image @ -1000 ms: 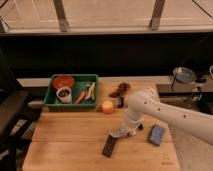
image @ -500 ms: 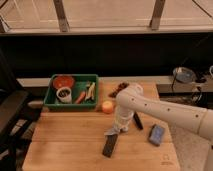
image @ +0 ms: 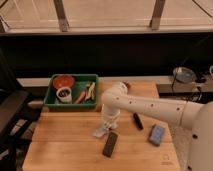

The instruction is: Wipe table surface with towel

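A small pale towel hangs crumpled over the wooden table, left of the table's middle. My gripper points down at the end of the white arm and holds the towel a little above the table. The part of the towel under the gripper is hidden.
A green bin with a red bowl, a cup and some food stands at the back left. A black remote-like object lies just in front of the towel. A second black object and a blue sponge lie to the right.
The arm has swept left across the table, and the gripper and towel have moved left with it. An orange object seen earlier is now hidden behind the arm.
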